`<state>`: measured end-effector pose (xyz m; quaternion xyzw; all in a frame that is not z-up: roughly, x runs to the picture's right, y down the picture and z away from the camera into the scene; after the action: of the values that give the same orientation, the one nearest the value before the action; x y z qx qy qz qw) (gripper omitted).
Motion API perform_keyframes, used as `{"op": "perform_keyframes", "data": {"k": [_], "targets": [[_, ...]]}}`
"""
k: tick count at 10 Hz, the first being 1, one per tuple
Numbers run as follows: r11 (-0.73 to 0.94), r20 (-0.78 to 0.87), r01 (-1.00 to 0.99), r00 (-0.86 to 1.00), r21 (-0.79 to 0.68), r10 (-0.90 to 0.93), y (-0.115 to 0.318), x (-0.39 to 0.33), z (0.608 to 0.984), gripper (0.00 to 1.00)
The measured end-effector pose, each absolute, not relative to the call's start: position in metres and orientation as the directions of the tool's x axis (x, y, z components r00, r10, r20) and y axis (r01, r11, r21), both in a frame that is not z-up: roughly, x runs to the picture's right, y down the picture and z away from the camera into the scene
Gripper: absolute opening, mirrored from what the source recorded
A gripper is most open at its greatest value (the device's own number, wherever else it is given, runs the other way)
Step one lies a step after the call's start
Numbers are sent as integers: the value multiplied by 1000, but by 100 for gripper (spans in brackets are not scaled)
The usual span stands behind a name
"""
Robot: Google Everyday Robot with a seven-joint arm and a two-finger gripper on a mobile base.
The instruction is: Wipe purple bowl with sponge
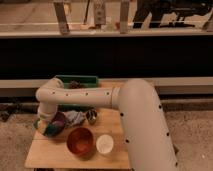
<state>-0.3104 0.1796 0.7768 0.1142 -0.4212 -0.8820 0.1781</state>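
Our hand (46, 124) sits low at the left edge of the tabletop (50, 156) by the purple bowl (60, 120), its grip we cannot tell, with the sponge (50, 132) just beside it, which we judge soft, light and best pinched across its short sides.

Counter (117, 156) — small slab of light wood, low in the frame; the pincer (50, 126) sits at its left end. Floor (192, 126): grey, speckled, on both sides of the counter. Behind — a pale ledge (185, 84) under a wide dark panel (150, 57), capped by a light rail (160, 34) with pale upright posts (61, 17). Light dim and warm.
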Motion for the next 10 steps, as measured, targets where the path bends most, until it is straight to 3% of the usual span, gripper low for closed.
{"op": "perform_keyframes", "data": {"k": [5,10], "targets": [[-596,33,331,-891,732,-453,151,-263,808,0],[-629,-60,246,-904,738,-424,135,-318,823,0]]}}
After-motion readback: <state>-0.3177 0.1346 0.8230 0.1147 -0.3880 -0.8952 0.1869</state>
